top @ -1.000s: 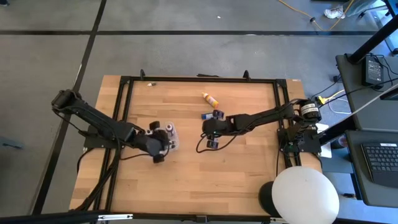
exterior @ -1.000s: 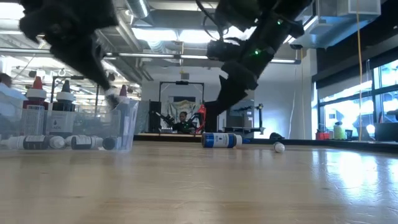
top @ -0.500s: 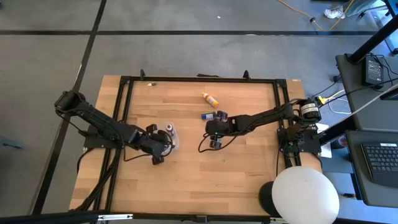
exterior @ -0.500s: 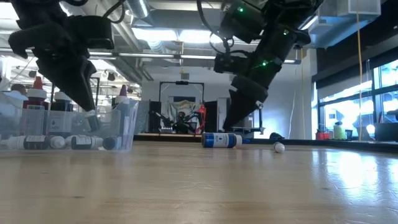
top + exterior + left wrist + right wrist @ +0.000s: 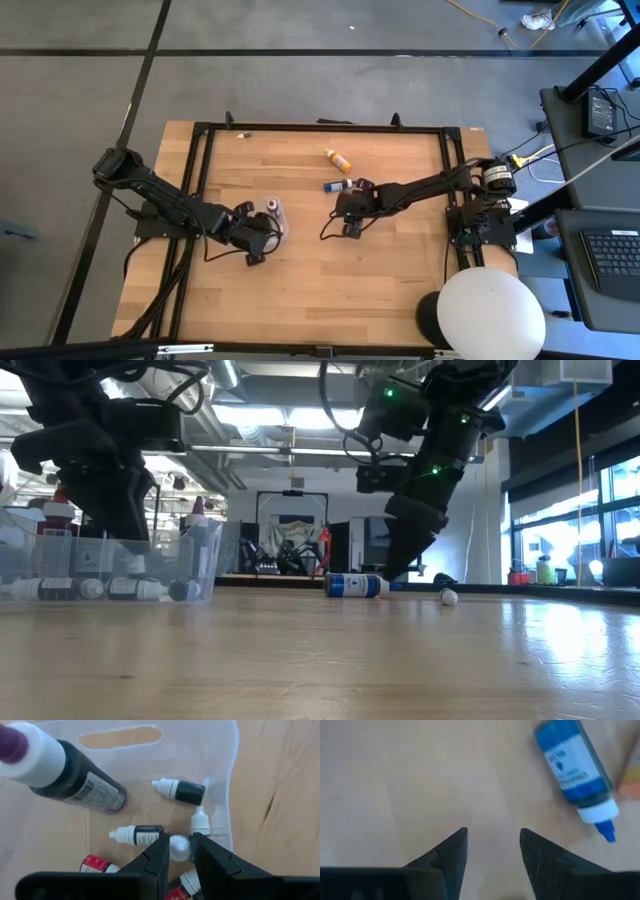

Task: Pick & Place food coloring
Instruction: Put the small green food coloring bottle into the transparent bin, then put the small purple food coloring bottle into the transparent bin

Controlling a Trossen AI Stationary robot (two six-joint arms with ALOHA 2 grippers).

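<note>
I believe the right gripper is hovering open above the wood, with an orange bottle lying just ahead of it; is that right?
Not quite: the bottle ahead of the right gripper is blue with a white collar and blue tip, as the right wrist view shows. The gripper is indeed open above bare wood.

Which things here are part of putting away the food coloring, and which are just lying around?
Job:
- blue bottle on the table
- orange-yellow bottle on the table
- small bottles in the clear tray
- large dark bottle in the tray
- left gripper
- right gripper

Lying about:
- white ball
</note>
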